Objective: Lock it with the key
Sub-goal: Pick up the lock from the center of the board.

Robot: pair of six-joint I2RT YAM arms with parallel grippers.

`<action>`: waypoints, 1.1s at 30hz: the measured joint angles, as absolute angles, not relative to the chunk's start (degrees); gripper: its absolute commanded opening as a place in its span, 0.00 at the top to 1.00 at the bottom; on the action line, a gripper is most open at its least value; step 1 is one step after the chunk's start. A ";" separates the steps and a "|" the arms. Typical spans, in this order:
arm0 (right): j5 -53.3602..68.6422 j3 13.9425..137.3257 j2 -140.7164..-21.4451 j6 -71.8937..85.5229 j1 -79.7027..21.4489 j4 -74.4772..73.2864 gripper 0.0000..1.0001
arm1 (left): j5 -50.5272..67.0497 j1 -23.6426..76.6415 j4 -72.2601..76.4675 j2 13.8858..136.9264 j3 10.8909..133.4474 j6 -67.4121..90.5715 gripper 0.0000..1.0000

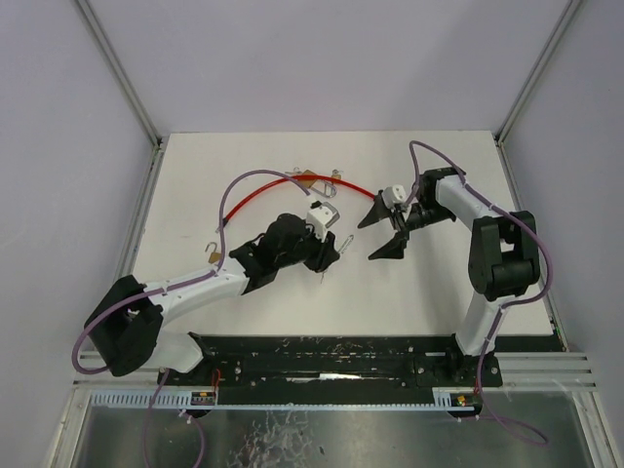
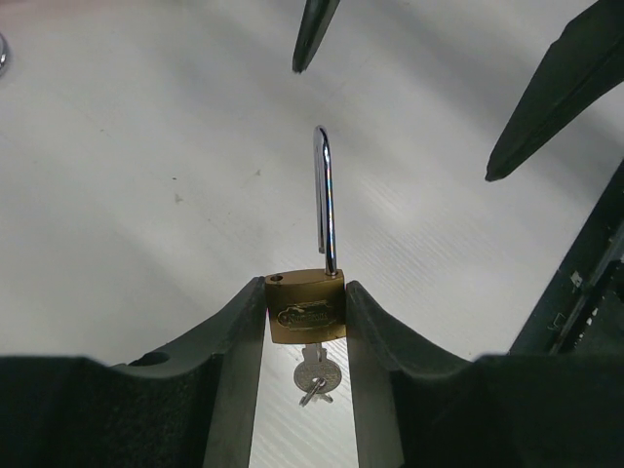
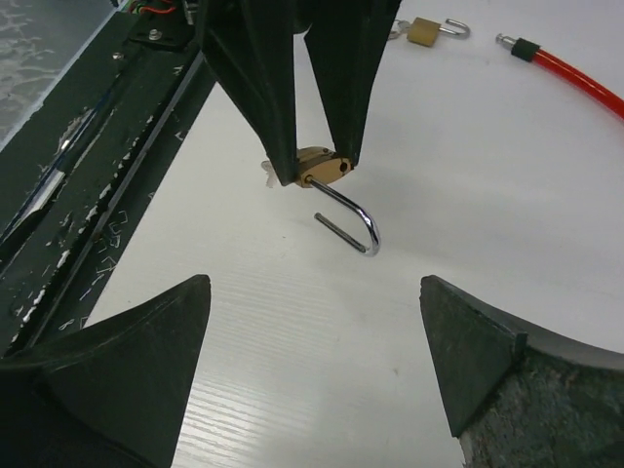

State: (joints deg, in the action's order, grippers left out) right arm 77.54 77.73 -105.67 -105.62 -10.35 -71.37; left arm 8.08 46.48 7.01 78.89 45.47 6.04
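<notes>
Left pincer (image 2: 305, 291) clamped on padlock (image 2: 305, 317) body, leaving open shackle (image 2: 325, 195) and hanging key (image 2: 313, 375) exposed; right pincer (image 3: 314, 288) spread wide opposite, presumably to take the padlock over.

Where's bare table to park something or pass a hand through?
Free: the near-centre table between left forearm and right arm base, above the black rail; also the far-left strip behind the red cable lock. Crowded: mid-table, where the left hand holds the brass padlock facing the open right hand, cable lock just behind.
</notes>
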 measured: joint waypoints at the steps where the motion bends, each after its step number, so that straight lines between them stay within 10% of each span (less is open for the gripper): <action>1: 77.36 77.73 -106.10 -107.46 -10.66 -73.58 0.08 | 8.95 46.48 7.03 78.89 45.47 5.61 1.00; 33: 70.83 78.81 -102.94 -92.90 -16.93 -66.61 0.73 | 17.15 46.48 6.85 79.81 45.95 3.99 1.00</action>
